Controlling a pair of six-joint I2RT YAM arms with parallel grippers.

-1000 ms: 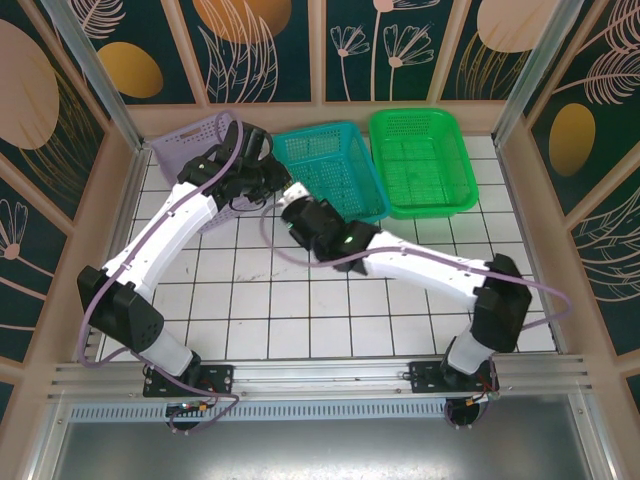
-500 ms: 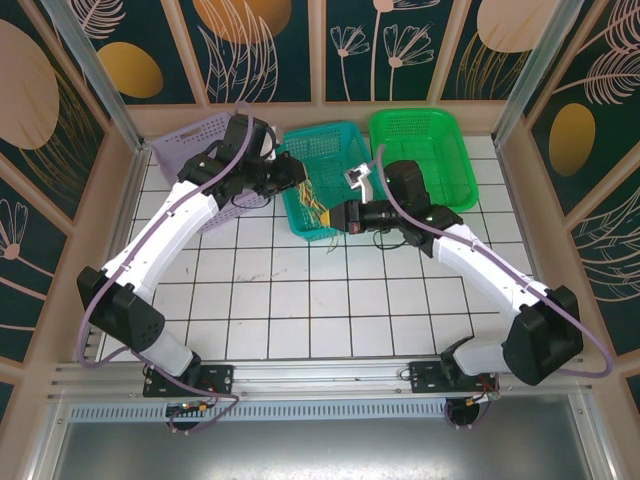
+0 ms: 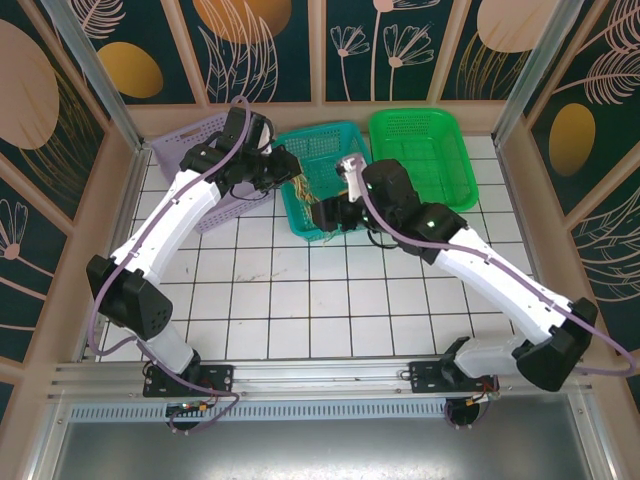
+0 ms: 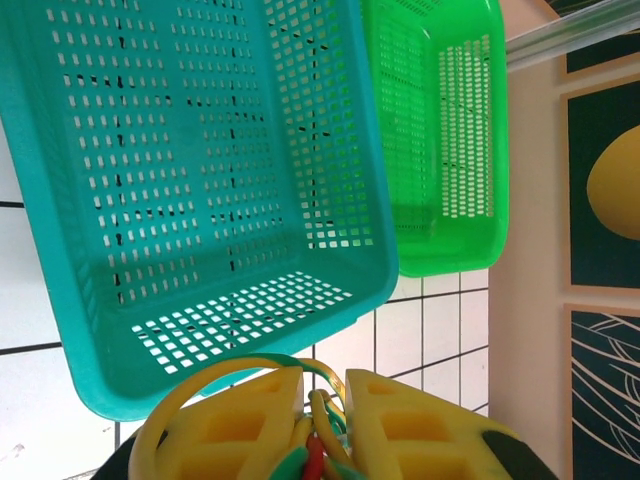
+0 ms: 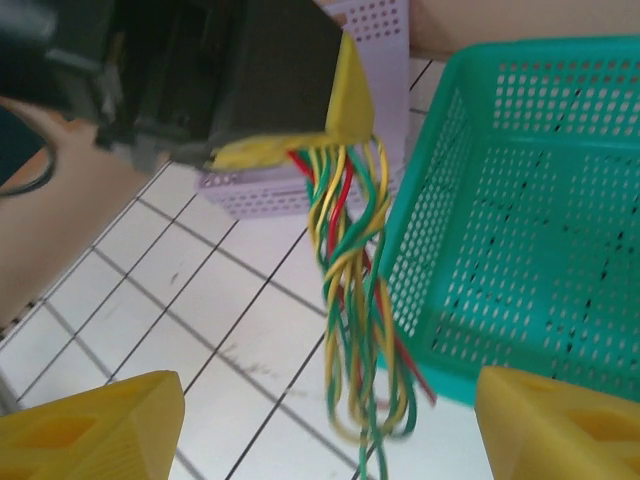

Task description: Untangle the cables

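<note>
I read no text, label, brand, number or sign anywhere.

A white tabletop (image 3: pixel 300 300) ruled into square tiles by thin dark lines, lightly scuffed. Wall panels (image 3: pixel 265 45) enclose it, dark teal with pale flowers, feathery leaves and orange-gold ovals, set in light wood-coloured frames (image 3: pixel 318 50). Slanted aluminium posts (image 3: pixel 88 70) rise at the back corners. An aluminium rail (image 3: pixel 320 372) crosses the near edge. Bright, even light.
</note>
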